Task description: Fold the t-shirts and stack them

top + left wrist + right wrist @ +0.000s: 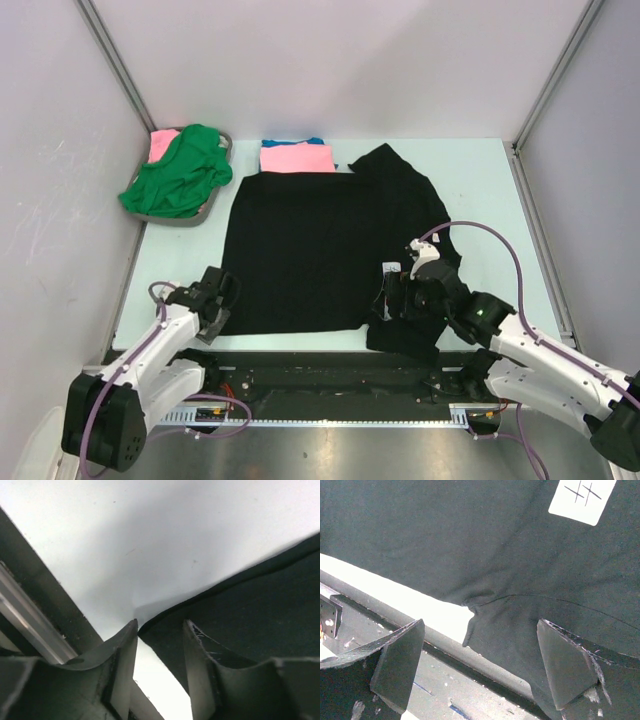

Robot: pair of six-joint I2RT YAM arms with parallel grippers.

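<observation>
The large black t-shirt [310,245] lies spread flat in the middle of the table, its sleeves spread out on the right, with a small white label [390,268]. My left gripper [222,300] is open at the shirt's near left corner. In the left wrist view that corner [150,632] lies between the fingers [125,650], not pinched. My right gripper [398,298] is open over the shirt's near right part, by the label [582,500]. In the right wrist view the black cloth [520,625] hangs over the table's front edge. A folded pink shirt [297,158] lies on a blue one [300,142] at the back.
A grey basket [205,215] at the back left holds a crumpled green shirt [180,172] and a pink one [162,142]. White walls with metal posts close in the table's left, back and right sides. A metal rail [330,372] runs along the front edge.
</observation>
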